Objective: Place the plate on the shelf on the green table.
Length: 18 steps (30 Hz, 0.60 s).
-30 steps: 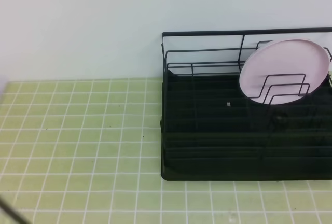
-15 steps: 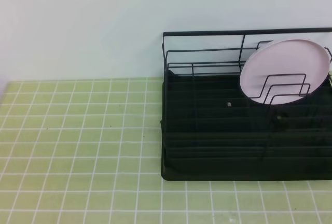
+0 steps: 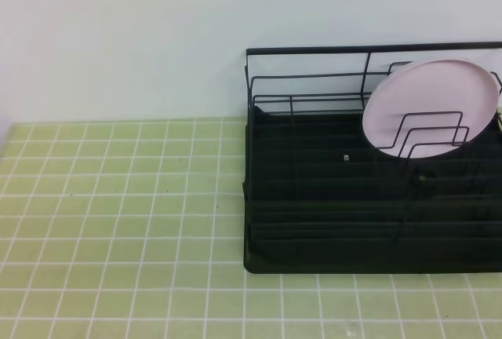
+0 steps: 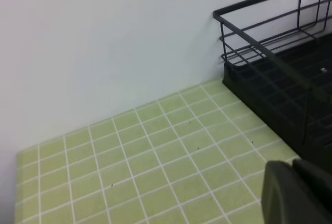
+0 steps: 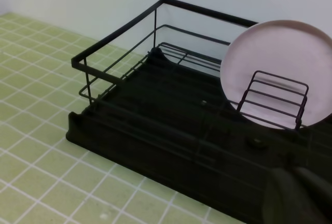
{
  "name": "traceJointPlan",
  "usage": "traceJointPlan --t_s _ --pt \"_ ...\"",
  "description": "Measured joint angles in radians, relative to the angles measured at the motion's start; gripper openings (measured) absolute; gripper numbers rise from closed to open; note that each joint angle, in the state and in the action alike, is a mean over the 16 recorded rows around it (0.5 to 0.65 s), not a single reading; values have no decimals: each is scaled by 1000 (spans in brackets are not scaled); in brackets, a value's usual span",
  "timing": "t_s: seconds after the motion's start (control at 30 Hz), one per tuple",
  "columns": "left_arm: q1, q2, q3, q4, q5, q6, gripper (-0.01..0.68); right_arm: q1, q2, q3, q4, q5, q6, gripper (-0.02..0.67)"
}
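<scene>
The pale pink plate [image 3: 430,108] stands on edge in the back right of the shelf [image 3: 314,221], a black wire rack, leaning behind bent-wire dividers. The rack sits on the green table [image 3: 118,221]. Neither gripper shows in the high view. In the left wrist view my left gripper [image 4: 293,171] is shut and empty, low over the tiles [image 4: 155,156], left of the rack's corner [image 4: 270,89]. In the right wrist view my right gripper [image 5: 296,176] is shut and empty, in front of the rack [image 5: 155,125], with the plate [image 5: 277,71] beyond it.
A plain white wall rises behind the tiles and the rack. The rack's tall wire rim [image 3: 369,49] runs along its back and left side. Tiled surface stretches left of the rack and along its front.
A thin dark piece at the bottom left corner of the high view has slipped out of sight. The plate and rack have not moved.
</scene>
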Motion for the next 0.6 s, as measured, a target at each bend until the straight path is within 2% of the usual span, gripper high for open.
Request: traceJointPlan --t_s 0.37,0.6 --pt "0 0 11 1 8 0 -2 0 0 6 -14 -11 -9 0" --pt "0 0 11 1 8 0 -2 -3 -5 54 -166 -88 78 -1"
